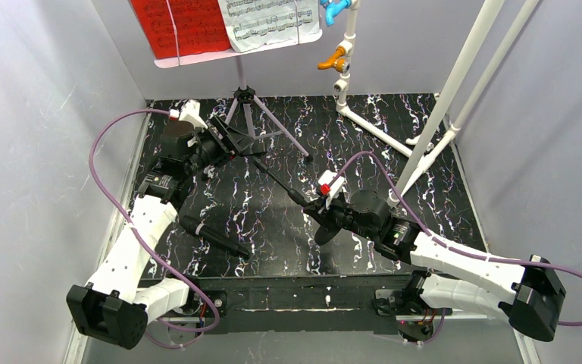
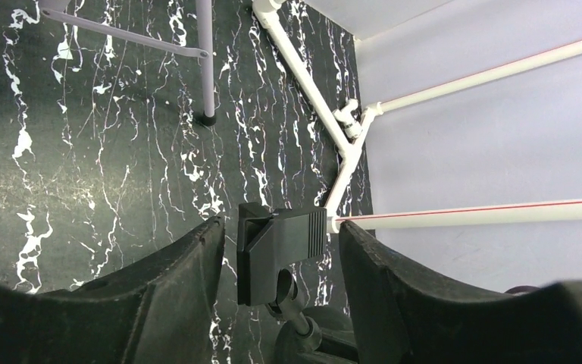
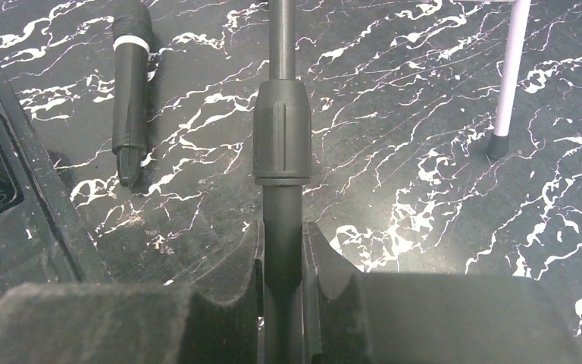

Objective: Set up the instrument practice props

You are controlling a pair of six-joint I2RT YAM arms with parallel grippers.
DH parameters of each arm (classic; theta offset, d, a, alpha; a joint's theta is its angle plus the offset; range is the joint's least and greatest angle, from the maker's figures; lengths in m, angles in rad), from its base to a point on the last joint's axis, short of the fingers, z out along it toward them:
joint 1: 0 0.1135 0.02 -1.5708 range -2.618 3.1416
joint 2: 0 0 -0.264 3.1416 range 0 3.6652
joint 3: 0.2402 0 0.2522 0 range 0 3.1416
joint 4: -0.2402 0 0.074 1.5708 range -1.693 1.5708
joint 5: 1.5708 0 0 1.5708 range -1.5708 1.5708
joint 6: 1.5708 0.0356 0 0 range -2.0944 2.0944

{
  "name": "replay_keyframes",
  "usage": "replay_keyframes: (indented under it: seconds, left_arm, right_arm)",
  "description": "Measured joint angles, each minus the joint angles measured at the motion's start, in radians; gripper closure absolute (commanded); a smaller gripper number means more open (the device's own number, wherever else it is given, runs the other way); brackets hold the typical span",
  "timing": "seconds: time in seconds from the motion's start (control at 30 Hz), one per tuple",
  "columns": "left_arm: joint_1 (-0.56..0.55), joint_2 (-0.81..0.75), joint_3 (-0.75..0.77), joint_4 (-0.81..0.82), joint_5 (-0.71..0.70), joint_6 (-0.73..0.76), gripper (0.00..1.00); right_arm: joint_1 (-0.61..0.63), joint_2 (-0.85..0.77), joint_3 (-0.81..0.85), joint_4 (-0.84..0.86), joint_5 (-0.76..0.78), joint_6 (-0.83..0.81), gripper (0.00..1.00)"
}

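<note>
The lilac music stand is upright at the back, with a red page and a white page on its desk. The black microphone lies loose on the marbled floor, also in the right wrist view. The black microphone stand's pole slants between my arms. My right gripper is shut on the lower pole. My left gripper is half open around the stand's clip, with clear gaps showing beside it.
A white pipe frame with an orange tap and a blue tap stands at the back right. The music stand's legs spread close by. Grey walls close in on both sides.
</note>
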Motion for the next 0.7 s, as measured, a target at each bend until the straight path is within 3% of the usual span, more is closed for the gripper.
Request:
replay_keyframes:
  seconds: [0.13,0.37,0.43,0.47,0.5,0.53,0.57,0.6,0.67,0.7]
  left_arm:
    - [0.0,0.002,0.0,0.013,0.014,-0.002,0.57]
    - [0.0,0.032,-0.001,0.037,0.046,-0.003,0.63]
    - [0.0,0.042,-0.003,0.038,0.062,-0.003,0.79]
    - [0.0,0.044,-0.006,0.044,0.072,-0.002,0.98]
    - [0.0,0.044,-0.01,0.061,0.082,0.0,1.0]
    - [0.004,0.044,-0.011,0.075,0.093,0.002,1.0]
    - [0.005,0.042,-0.021,0.127,0.116,0.006,1.0]
    - [0.005,0.041,-0.028,0.158,0.13,0.015,1.0]
    - [-0.003,0.051,-0.033,0.33,0.247,0.1,1.0]
    - [-0.01,0.058,-0.026,0.354,0.277,0.153,1.0]
  right_arm:
    - [0.0,0.0,0.0,0.001,-0.012,0.0,0.99]
    - [0.0,0.0,0.0,0.018,-0.017,0.002,0.99]
    - [0.0,0.0,0.0,0.021,-0.018,0.002,0.99]
    - [0.0,0.0,0.0,0.023,-0.018,0.003,0.99]
    - [0.0,0.0,0.0,0.022,-0.016,0.006,0.98]
    - [-0.002,0.003,0.0,0.026,-0.013,0.006,0.73]
    - [-0.002,0.008,0.0,0.03,-0.008,0.006,0.66]
    - [-0.002,0.016,0.0,0.037,0.0,0.01,0.51]
    - [-0.002,0.072,0.007,0.077,0.019,0.069,0.06]
    - [-0.002,0.095,0.011,0.085,0.022,0.097,0.02]
